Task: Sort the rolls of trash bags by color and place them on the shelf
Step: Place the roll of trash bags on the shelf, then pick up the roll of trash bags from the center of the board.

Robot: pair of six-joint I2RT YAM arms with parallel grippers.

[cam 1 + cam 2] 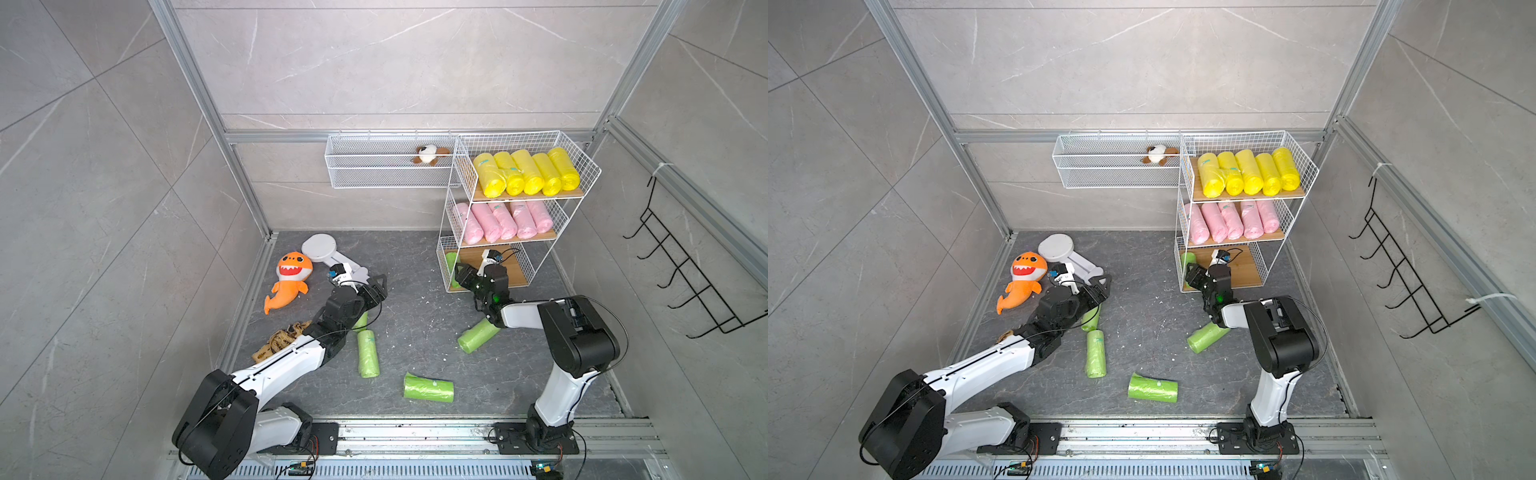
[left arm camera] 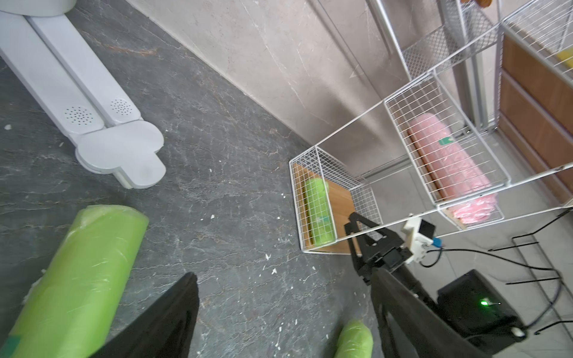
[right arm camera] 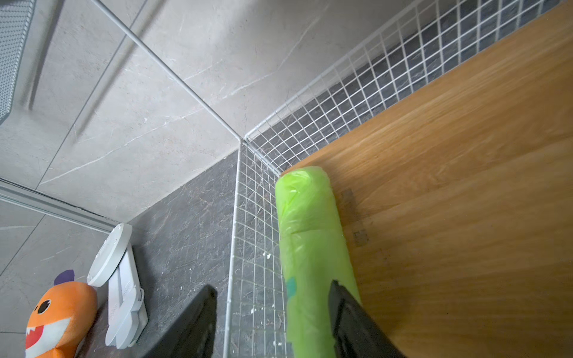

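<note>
The shelf (image 1: 511,270) stands at the back right, with yellow rolls (image 1: 525,172) on its top tier and pink rolls (image 1: 500,222) on the middle tier. One green roll (image 3: 310,235) lies on the bottom board (image 3: 449,186), against the mesh side wall. My right gripper (image 3: 271,286) is open at that tier's front, one finger beside the roll and the other outside the mesh. Several green rolls lie on the floor (image 1: 368,353) (image 1: 428,387) (image 1: 478,336). My left gripper (image 1: 372,291) hangs open over the floor, next to another green roll (image 2: 77,279).
An orange shark plush (image 1: 291,278), a white folded device (image 1: 328,253) and a brown patterned cloth (image 1: 282,338) lie at the left of the floor. A long white wire basket (image 1: 386,166) holding a small plush hangs on the back wall. A black hook rack (image 1: 681,274) is on the right wall.
</note>
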